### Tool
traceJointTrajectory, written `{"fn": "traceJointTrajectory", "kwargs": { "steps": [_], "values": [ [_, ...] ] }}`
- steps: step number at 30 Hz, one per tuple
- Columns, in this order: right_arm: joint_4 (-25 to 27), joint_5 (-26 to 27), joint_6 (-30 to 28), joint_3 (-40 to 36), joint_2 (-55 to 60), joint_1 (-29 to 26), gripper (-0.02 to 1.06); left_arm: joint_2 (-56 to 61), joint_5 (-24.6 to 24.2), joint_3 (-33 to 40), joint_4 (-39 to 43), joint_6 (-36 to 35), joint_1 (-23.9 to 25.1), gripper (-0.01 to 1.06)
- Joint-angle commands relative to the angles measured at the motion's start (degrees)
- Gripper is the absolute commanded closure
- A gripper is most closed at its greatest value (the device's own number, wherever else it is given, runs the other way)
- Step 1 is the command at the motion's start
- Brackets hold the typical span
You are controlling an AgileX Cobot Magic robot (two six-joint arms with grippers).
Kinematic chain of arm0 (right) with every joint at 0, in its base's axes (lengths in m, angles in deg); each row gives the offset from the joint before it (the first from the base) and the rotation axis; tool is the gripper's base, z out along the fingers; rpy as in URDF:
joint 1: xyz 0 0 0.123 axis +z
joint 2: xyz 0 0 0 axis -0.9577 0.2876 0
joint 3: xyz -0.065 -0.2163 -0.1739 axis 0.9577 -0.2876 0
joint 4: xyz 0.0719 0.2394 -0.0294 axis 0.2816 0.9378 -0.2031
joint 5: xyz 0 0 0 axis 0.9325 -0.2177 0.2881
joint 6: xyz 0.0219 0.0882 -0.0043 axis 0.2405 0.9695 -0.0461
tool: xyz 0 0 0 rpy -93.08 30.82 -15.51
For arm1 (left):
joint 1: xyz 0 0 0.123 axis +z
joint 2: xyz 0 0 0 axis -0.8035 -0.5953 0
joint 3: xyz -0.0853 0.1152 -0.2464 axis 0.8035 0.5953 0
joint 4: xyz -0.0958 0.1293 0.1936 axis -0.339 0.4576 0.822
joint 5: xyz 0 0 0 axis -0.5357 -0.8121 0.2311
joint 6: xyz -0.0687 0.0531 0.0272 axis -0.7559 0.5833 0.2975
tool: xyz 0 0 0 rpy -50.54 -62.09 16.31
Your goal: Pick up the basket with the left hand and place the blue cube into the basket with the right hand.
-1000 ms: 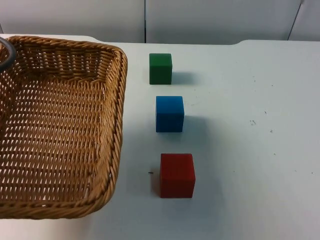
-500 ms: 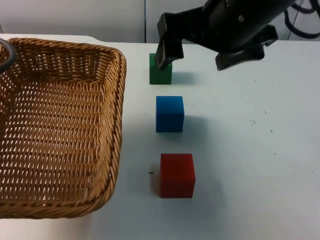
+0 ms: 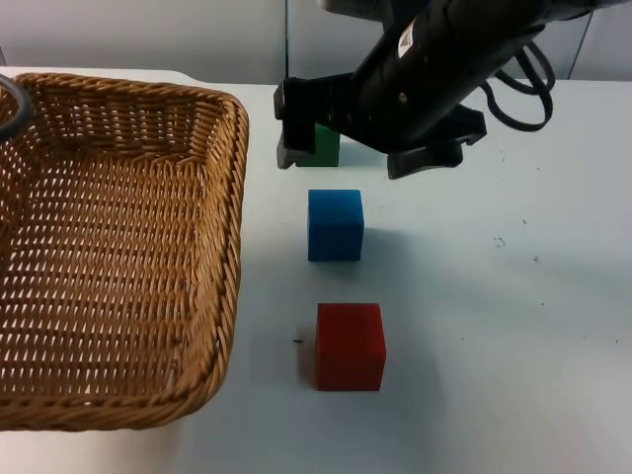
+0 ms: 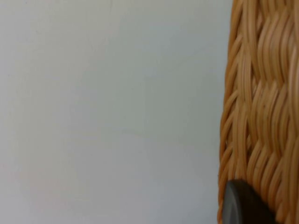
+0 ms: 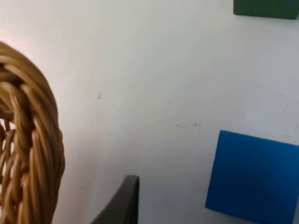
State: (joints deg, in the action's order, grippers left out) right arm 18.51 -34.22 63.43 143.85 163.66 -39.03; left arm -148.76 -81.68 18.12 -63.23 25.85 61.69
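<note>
Blue wooden cube sits flat on the white table top, in the middle of a row: small green cube behind it, red cube in front, each well apart from it. You have not touched it yet.

Change since a second ago: the right arm was absent from the top view, then came in over the green cube, and now the right gripper has dropped lower and shifted toward the basket side, hanging just behind the blue cube. Its fingers stand wide apart, one beside the green cube and the other out to the right. In the right wrist view the blue cube lies off to one side of the fingertip, so by my reading you are not centred over it yet.

Woven wicker basket stays where it was, near the blue cube on its left. In the left wrist view the left gripper's fingertip lies against the basket wall; you cannot tell whether those jaws are closed on it.

Meaning: the approach to the blue cube is under way; next comes centring, then descent.
</note>
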Motion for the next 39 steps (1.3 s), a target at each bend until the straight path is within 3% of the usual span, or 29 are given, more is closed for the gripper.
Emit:
{"fn": "traceJointTrajectory", "kwargs": {
  "steps": [1, 7, 24, 33, 37, 39],
  "values": [
    [-1.85, -1.66, 1.39, 2.52, 1.67, 0.22, 0.06, 0.02, 0.11, 0.14, -1.45, -0.39, 0.21, 1.05],
    [-7.60, -3.89, 8.75, 4.37, 4.33, 0.22, 0.06, 0.02, 0.11, 0.14, -1.45, -0.39, 0.21, 1.05],
    [-8.54, -2.58, 10.49, 4.48, 10.13, 0.22, 0.10, 0.02, 0.11, 0.14, -2.14, -0.08, 0.21, 1.05],
    [-10.37, 0.25, 10.49, 4.48, 11.20, 0.22, 0.24, 0.02, -0.05, 0.14, -2.25, -0.08, 0.21, 1.05],
    [-10.75, 1.48, 11.98, 4.48, 11.20, 0.22, 0.45, 0.02, -0.16, 0.14, -2.26, 0.01, 0.21, 1.05],
    [-10.75, 1.48, 11.98, 4.48, 11.20, 0.22, 0.50, 0.02, -0.16, 0.14, -2.26, 0.01, 0.21, 1.05]
  ]
}}
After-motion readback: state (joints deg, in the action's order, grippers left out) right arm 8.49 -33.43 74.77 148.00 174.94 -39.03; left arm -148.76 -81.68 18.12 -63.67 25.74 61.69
